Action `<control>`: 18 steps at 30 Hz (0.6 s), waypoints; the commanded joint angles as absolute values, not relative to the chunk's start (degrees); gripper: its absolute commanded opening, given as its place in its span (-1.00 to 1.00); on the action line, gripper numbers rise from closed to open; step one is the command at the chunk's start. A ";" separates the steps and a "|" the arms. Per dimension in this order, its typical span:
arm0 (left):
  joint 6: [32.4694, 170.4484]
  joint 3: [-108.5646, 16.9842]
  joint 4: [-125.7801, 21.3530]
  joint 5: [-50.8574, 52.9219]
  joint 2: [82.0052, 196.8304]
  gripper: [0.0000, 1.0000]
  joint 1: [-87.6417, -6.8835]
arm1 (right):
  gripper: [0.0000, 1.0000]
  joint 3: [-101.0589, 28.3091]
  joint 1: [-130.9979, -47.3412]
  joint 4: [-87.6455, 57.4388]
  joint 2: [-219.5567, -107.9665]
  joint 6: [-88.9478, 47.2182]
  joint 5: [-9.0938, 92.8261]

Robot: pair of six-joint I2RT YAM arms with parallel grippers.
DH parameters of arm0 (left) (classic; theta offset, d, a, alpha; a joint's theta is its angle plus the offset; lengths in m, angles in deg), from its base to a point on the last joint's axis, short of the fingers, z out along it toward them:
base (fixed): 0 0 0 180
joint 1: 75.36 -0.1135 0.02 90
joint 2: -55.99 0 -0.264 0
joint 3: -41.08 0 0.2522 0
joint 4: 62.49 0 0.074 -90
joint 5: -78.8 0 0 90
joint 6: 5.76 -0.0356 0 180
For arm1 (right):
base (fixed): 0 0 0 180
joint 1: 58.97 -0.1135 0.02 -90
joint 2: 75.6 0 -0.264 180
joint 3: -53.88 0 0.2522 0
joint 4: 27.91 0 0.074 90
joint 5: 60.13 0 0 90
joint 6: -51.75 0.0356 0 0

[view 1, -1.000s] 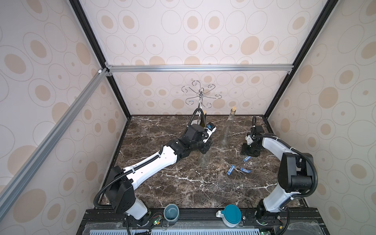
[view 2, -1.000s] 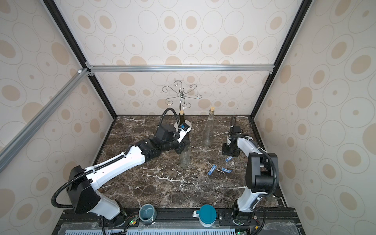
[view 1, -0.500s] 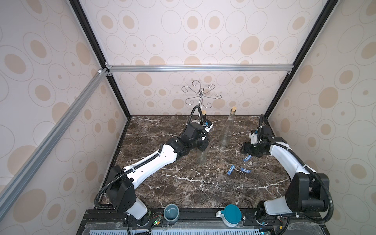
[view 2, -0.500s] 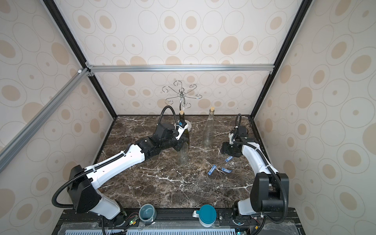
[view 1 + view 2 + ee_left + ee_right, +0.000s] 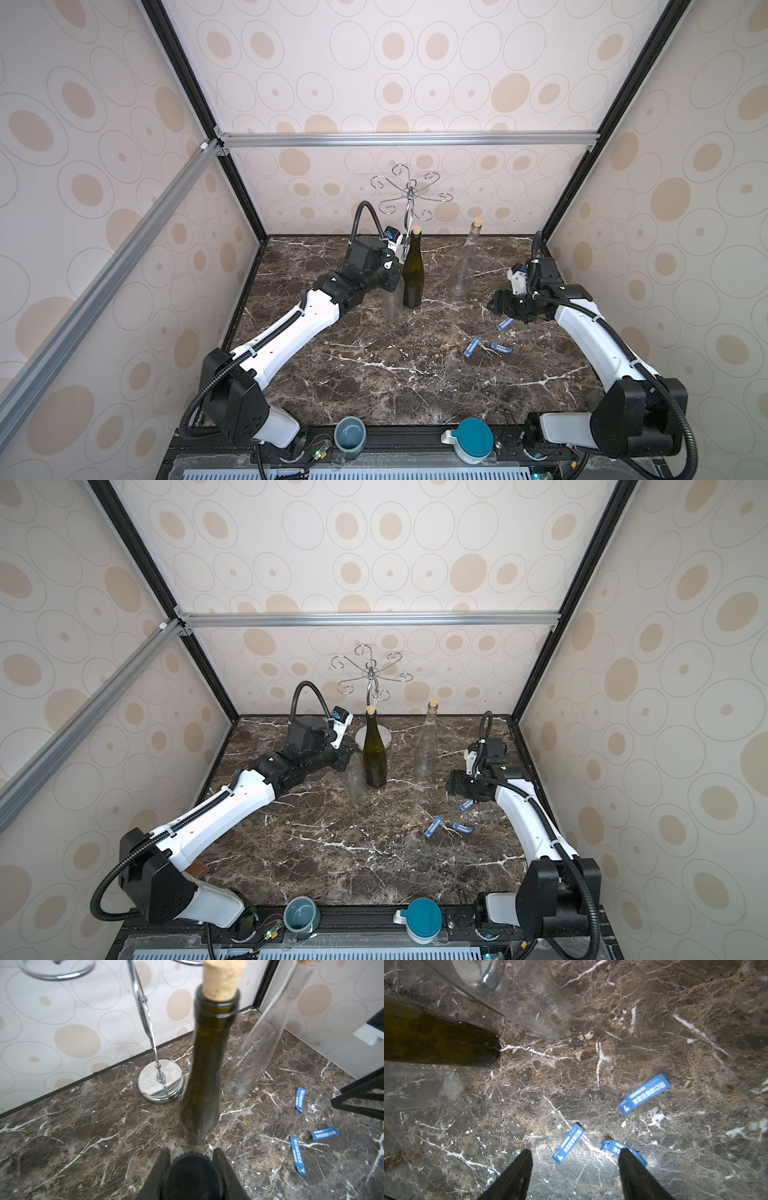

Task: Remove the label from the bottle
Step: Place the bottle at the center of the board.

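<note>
Right wrist view: right gripper (image 5: pixel 575 1150) hangs with jaws well apart, holding nothing, just above three blue labels (image 5: pixel 644 1094) lying on the marble table (image 5: pixel 675 1012); left gripper (image 5: pixel 192 1152) is clamped on the top of the clear bottle (image 5: pixel 392 303), upright just beside the green bottle (image 5: pixel 412 274). Looks to me like the peel's done; next move calls for letting that bottle go without tipping it.

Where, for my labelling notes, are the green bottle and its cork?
green bottle (image 5: pixel 412 280): in a top view, its body.
cork (image 5: pixel 221 979): left wrist view, its side.
</note>
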State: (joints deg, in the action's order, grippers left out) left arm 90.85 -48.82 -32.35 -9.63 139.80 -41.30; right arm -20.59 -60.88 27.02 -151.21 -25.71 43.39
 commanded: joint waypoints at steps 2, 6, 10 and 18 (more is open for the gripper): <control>90.31 -49.59 -35.28 -9.88 137.38 -0.81 -44.07 | 0.38 -19.30 -61.35 27.95 -150.35 -25.29 43.75; 89.55 -49.81 -36.21 -9.18 137.92 -0.81 -47.09 | 0.38 -18.73 -61.51 27.77 -149.96 -25.00 44.08; 88.81 -50.21 -37.24 -9.35 139.40 -0.82 -49.53 | 0.38 -18.29 -61.60 27.77 -149.45 -24.98 44.11; 88.96 -49.63 -40.50 -9.91 142.00 -0.82 -52.59 | 0.38 -17.58 -61.61 27.68 -148.28 -24.99 44.04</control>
